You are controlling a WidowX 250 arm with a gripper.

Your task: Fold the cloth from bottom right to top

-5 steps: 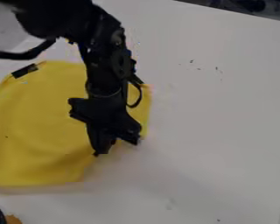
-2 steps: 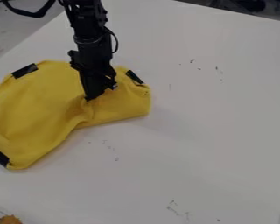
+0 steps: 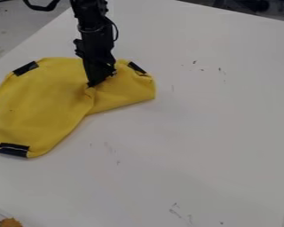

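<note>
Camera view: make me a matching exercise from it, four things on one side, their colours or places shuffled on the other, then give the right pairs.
1. Cloth
2. Tool
3. Tabletop
4. Small rough-edged thing

A. Whitish, with a few small dark marks
B. Orange-brown, at the bottom left of the view
C. Yellow, with black patches at its edge
D. Black, pointing down at a gathered spot in the fabric

Right pairs: 1-C, 2-D, 3-A, 4-B

The arm [image 3: 96,36] is black, with probably a looped cable [image 3: 116,32].
</note>
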